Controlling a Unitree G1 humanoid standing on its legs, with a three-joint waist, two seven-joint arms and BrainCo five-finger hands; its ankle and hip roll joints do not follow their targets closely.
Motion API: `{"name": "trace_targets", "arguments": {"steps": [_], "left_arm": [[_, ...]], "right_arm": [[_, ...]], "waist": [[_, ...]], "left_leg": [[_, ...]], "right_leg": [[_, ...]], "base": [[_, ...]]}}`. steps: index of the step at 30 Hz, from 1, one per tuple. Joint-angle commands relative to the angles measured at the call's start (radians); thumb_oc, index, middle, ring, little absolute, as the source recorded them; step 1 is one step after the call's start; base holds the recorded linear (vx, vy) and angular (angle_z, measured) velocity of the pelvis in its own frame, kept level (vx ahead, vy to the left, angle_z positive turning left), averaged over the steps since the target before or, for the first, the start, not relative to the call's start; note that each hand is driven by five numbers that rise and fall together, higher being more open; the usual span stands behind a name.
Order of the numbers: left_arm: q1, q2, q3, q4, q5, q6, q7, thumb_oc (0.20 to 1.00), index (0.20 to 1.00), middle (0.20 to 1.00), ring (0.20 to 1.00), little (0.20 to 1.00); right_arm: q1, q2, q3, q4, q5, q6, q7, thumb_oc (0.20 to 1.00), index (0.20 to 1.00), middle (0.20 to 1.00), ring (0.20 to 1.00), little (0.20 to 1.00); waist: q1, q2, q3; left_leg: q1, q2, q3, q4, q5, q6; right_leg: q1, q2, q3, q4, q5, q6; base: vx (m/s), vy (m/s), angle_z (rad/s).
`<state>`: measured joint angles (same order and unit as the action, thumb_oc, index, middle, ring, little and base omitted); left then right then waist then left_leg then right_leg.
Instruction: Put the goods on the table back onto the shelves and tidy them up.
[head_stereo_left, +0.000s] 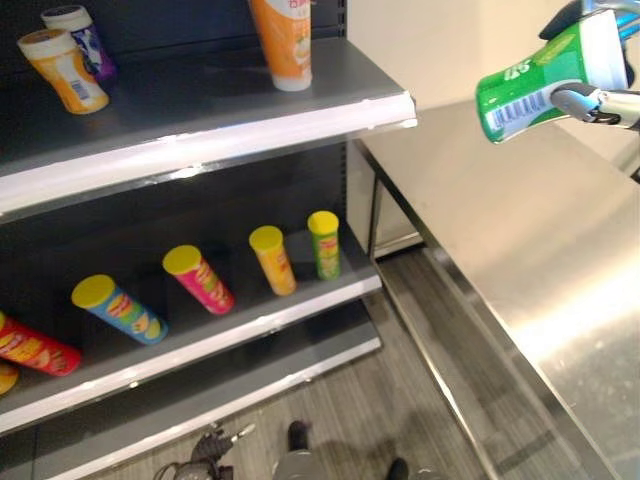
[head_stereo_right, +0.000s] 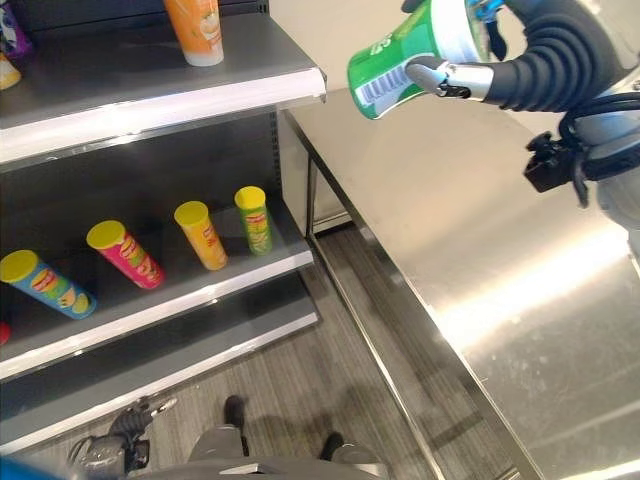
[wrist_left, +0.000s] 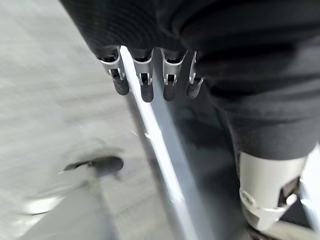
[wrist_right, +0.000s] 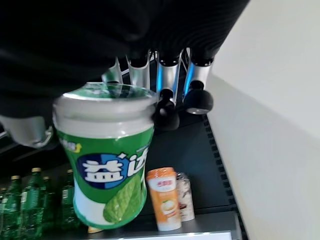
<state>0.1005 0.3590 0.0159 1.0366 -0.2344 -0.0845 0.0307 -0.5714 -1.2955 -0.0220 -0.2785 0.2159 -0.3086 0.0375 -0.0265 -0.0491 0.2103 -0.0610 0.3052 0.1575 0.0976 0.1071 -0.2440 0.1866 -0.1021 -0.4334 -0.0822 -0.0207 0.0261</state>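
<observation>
A green jar (head_stereo_left: 530, 85) with a white lid and a barcode is held tilted in the air by my right hand (head_stereo_right: 530, 60), whose thumb and fingers curl round it. The hand hovers over the far end of the steel table (head_stereo_left: 520, 230), just right of the upper shelf's (head_stereo_left: 200, 110) corner. In the right wrist view the green jar (wrist_right: 107, 160) hangs in front of the shelves, with the fingers (wrist_right: 167, 85) beside its lid. My left hand (wrist_left: 145, 75) hangs low with its fingers straight and holds nothing.
On the upper shelf stand an orange tube (head_stereo_left: 283, 40) and, at the far left, two small bottles (head_stereo_left: 62, 68). Several chip cans stand on the lower shelf: green (head_stereo_left: 324, 243), yellow (head_stereo_left: 272, 259), pink (head_stereo_left: 198, 279), blue (head_stereo_left: 118, 308), red (head_stereo_left: 35, 348). Green bottles (wrist_right: 30, 200) stand further along.
</observation>
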Motion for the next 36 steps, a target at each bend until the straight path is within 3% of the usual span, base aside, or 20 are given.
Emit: {"name": "trace_targets", "arguments": {"steps": [1,7,10,12,13,14,15,17,21,22,23,24,25,26,27,28,29,30,31,36], "left_arm": [[-0.026,0.018,0.021,-0.036,-0.036,-0.042,0.019,1.0,1.0,1.0,1.0,1.0],[-0.042,0.012,0.015,-0.026,-0.041,-0.06,0.04,1.0,1.0,1.0,1.0,1.0],[-0.048,0.01,0.012,-0.027,-0.037,-0.063,0.048,1.0,1.0,1.0,1.0,1.0],[-0.06,0.017,0.009,-0.04,-0.031,-0.063,0.058,1.0,1.0,1.0,1.0,1.0],[-0.071,0.01,0.008,-0.038,-0.029,-0.062,0.057,1.0,1.0,1.0,1.0,1.0],[-0.072,0.012,0.005,-0.038,-0.029,-0.062,0.057,1.0,1.0,1.0,1.0,1.0],[-0.093,0.006,0.002,-0.032,-0.026,-0.057,0.06,1.0,1.0,1.0,1.0,1.0],[-0.115,0.024,0.01,-0.026,-0.007,-0.047,0.063,1.0,1.0,1.0,1.0,1.0],[-0.126,0.06,0.018,-0.013,0.045,-0.039,0.056,1.0,1.0,1.0,1.0,1.0],[-0.126,0.077,0.024,-0.018,0.066,-0.041,0.058,1.0,1.0,1.0,1.0,1.0],[-0.125,0.081,0.023,-0.018,0.081,-0.035,0.051,1.0,1.0,1.0,1.0,1.0],[-0.126,0.082,0.022,-0.019,0.081,-0.035,0.051,1.0,1.0,1.0,1.0,1.0],[-0.12,0.085,0.022,-0.021,0.085,-0.036,0.045,1.0,1.0,1.0,1.0,1.0],[-0.121,0.086,0.02,-0.021,0.085,-0.036,0.045,1.0,1.0,1.0,1.0,1.0],[-0.11,0.074,0.012,-0.022,0.097,-0.042,0.046,1.0,1.0,1.0,1.0,1.0],[-0.112,0.074,0.011,-0.022,0.097,-0.042,0.046,1.0,1.0,1.0,1.0,1.0],[-0.11,0.073,0.008,-0.002,0.119,-0.03,0.035,1.0,1.0,1.0,1.0,1.0],[-0.124,0.083,0.002,-0.019,0.098,-0.03,0.032,1.0,1.0,1.0,1.0,1.0],[-0.107,0.062,0.003,-0.061,0.081,-0.051,0.038,1.0,1.0,1.0,1.0,1.0],[-0.109,0.035,-0.006,-0.062,0.059,-0.055,0.036,1.0,1.0,1.0,1.0,1.0]], "right_arm": [[-0.075,-0.039,0.06,0.006,0.007,0.001,-0.042,0.2,0.2,0.2,0.2,0.2],[-0.063,-0.087,0.058,0.013,-0.012,0.013,-0.048,0.2,0.2,0.2,0.2,0.2],[-0.009,-0.089,0.007,0.004,-0.01,0.013,-0.049,0.2,0.2,0.2,0.2,0.2],[0.065,-0.085,-0.073,-0.008,-0.039,0.024,-0.07,0.2,0.2,0.2,0.2,0.2],[0.108,-0.071,-0.111,-0.015,-0.06,0.037,-0.072,0.2,0.2,0.2,0.2,0.2],[0.122,-0.07,-0.124,-0.019,-0.061,0.038,-0.071,0.2,0.2,0.2,0.2,0.2],[0.154,-0.046,-0.143,-0.012,-0.09,0.051,-0.08,0.2,0.2,0.2,0.2,0.2],[0.244,-0.008,-0.224,-0.037,-0.146,0.074,-0.085,0.2,0.2,0.2,0.2,0.2],[0.279,0.034,-0.267,-0.044,-0.177,0.072,-0.107,0.2,0.2,0.2,0.2,0.2],[0.293,0.043,-0.282,-0.042,-0.192,0.069,-0.116,0.2,0.2,0.2,0.2,0.2],[0.323,0.042,-0.291,-0.039,-0.186,0.073,-0.104,0.2,0.2,0.2,0.2,0.2],[0.327,0.042,-0.296,-0.041,-0.185,0.073,-0.104,0.2,0.2,0.2,0.2,0.2],[0.349,0.045,-0.316,-0.042,-0.181,0.074,-0.098,0.2,0.2,0.2,0.2,0.2],[0.354,0.045,-0.32,-0.043,-0.18,0.074,-0.098,0.2,0.2,0.2,0.2,0.2],[0.389,0.033,-0.353,-0.046,-0.172,0.06,-0.101,0.2,0.2,0.2,0.2,0.2],[0.394,0.033,-0.358,-0.047,-0.172,0.06,-0.101,0.2,0.2,0.2,0.2,0.2],[0.43,0.043,-0.381,-0.025,-0.175,0.052,-0.114,0.2,0.2,0.2,0.2,0.2],[0.408,0.02,-0.389,-0.035,-0.181,0.053,-0.107,0.2,0.2,0.2,0.2,0.2],[0.432,0.006,-0.41,-0.062,-0.179,0.052,-0.106,0.2,0.2,0.2,0.2,0.2],[0.39,0.001,-0.381,-0.049,-0.169,0.039,-0.112,0.2,0.2,0.2,0.2,0.2]], "waist": [[-0.02,0.019,-0.024],[-0.067,0.04,-0.049],[-0.07,0.04,-0.05],[-0.064,0.033,-0.037],[-0.072,0.027,-0.038],[-0.068,0.025,-0.038],[-0.072,0.015,-0.039],[-0.074,0.002,-0.036],[-0.061,-0.021,-0.037],[-0.059,-0.03,-0.024],[-0.079,-0.039,-0.019],[-0.076,-0.041,-0.021],[-0.088,-0.036,-0.015],[-0.085,-0.037,-0.017],[-0.106,-0.036,-0.008],[-0.105,-0.036,-0.009],[-0.125,-0.045,-0.011],[-0.116,-0.049,-0.007],[-0.109,-0.053,-0.008],[-0.098,-0.058,-0.021]], "left_leg": [[0.09,0.133,-0.003,-0.037,0.14,-0.018],[0.134,0.178,-0.051,-0.075,0.246,-0.018],[0.127,0.179,-0.037,-0.106,0.225,-0.018],[0.049,0.145,-0.05,-0.073,0.129,-0.018],[0.043,0.133,-0.034,-0.058,0.041,-0.018],[0.042,0.133,-0.034,-0.054,0.037,-0.018],[0.036,0.113,-0.022,-0.033,-0.055,-0.018],[0.021,0.053,-0.017,0.009,-0.144,-0.014],[0.03,0.005,0.036,0.014,-0.187,0.021],[0.03,-0.016,0.055,0.011,-0.194,0.047],[0.033,-0.034,0.054,0.003,-0.191,0.059],[0.031,-0.036,0.055,0.001,-0.188,0.06],[0.048,-0.051,0.048,-0.008,-0.187,0.073],[0.045,-0.053,0.05,-0.011,-0.183,0.074],[0.063,-0.066,0.038,-0.027,-0.178,0.084],[0.061,-0.066,0.038,-0.029,-0.174,0.084],[0.067,-0.07,0.048,-0.029,-0.191,0.085],[0.053,-0.077,0.028,-0.016,-0.192,0.086],[0.055,-0.083,0.008,-0.019,-0.185,0.082],[0.071,-0.061,0.019,-0.037,-0.165,0.064]], "right_leg": [[-0.066,-0.065,0.049,0.04,-0.113,0.096],[-0.142,-0.187,0.042,0.076,-0.064,0.153],[-0.144,-0.222,0.029,0.083,-0.048,0.179],[-0.138,-0.262,0.037,0.093,-0.03,0.203],[-0.133,-0.277,0.038,0.096,-0.024,0.207],[-0.133,-0.278,0.04,0.096,-0.023,0.207],[-0.138,-0.301,0.053,0.092,0.002,0.218],[-0.155,-0.357,0.065,0.095,0.082,0.236],[-0.191,-0.394,0.067,0.097,0.155,0.236],[-0.221,-0.391,0.091,0.154,0.129,0.236],[-0.235,-0.349,0.152,0.191,0.092,0.224],[-0.241,-0.351,0.155,0.194,0.093,0.224],[-0.254,-0.262,0.24,0.22,0.034,0.225],[-0.259,-0.263,0.242,0.22,0.037,0.225],[-0.275,-0.171,0.297,0.223,-0.017,0.204],[-0.278,-0.17,0.297,0.222,-0.013,0.203],[-0.277,-0.129,0.329,0.198,-0.043,0.183],[-0.248,-0.133,0.343,0.174,-0.041,0.192],[-0.225,-0.123,0.351,0.148,-0.042,0.18],[-0.188,-0.112,0.309,0.097,-0.037,0.174]], "base": [[-0.11,0.18,0.23],[-0.1,0.317,0.37],[-0.01,0.382,0.75],[0.04,0.326,0.83],[0.03,0.18,0.61],[0.02,0.227,0.37],[0.03,0.257,0.21],[0.03,0.361,-0.11],[-0.02,0.279,-0.37],[-0.05,0.352,-0.53],[-0.06,0.272,-0.4],[0.05,0.224,0.01],[0.04,0.114,0.12],[0.1,0.173,-0.1],[0.04,0.058,-0.11],[0.1,0.037,-0.19],[0.06,-0.008,0.13],[0.13,-0.01,0.49],[0.11,-0.019,0.51],[0.1,-0.07,0.16]]}}
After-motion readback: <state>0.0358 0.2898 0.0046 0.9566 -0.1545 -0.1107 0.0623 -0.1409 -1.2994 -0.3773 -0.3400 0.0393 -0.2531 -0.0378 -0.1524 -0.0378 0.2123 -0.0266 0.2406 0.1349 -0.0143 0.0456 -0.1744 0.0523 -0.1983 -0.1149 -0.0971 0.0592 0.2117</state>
